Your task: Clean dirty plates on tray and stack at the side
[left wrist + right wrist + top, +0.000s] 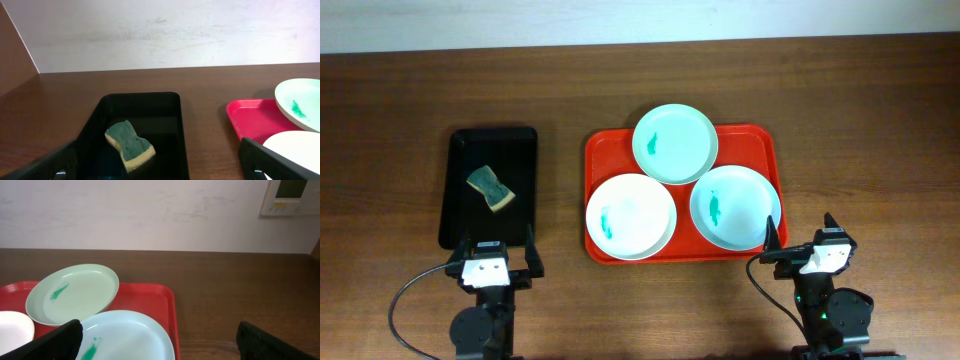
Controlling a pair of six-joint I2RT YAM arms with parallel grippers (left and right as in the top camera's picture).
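Observation:
The red tray (760, 150) holds three plates, each with a teal smear: mint green (674, 143) at the back, white (630, 216) front left, pale blue (735, 206) front right. The mint plate touches the other two. My left gripper (498, 245) is open and empty at the black tray's near end. My right gripper (801, 232) is open and empty just off the red tray's front right corner. The right wrist view shows the blue plate (125, 335), mint plate (75, 292), white plate's edge (12, 325) and open jaws (160, 342).
A narrow black tray (515, 150) to the left holds a green and yellow sponge (491, 189). The left wrist view shows the sponge (129, 145) just beyond my open jaws (160, 167), and the red tray (250, 117) to the right. Bare wooden table surrounds both trays.

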